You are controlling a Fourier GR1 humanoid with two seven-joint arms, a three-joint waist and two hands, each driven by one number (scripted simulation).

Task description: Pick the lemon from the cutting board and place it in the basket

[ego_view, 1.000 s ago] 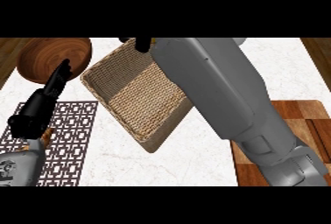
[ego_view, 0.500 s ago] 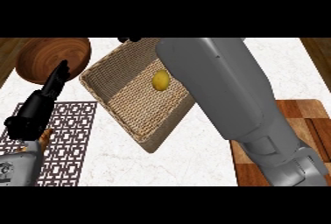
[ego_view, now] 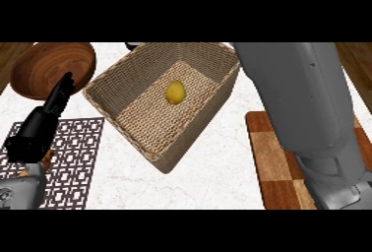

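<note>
My left hand (ego_view: 45, 123) rests open-fingered, holding nothing; right of it the lemon (ego_view: 174, 92) sits mid-basket (ego_view: 160, 147), clear of the walls; right hand unseen

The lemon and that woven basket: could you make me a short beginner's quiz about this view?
1. True or false: the lemon lies inside the basket.
2. What lies under the grey forearm at the view's right? A) cutting board B) towel C) pan
3. What round wooden item sits left of the basket?

Key:
1. True.
2. A, the wooden cutting board.
3. A wooden bowl.
</note>
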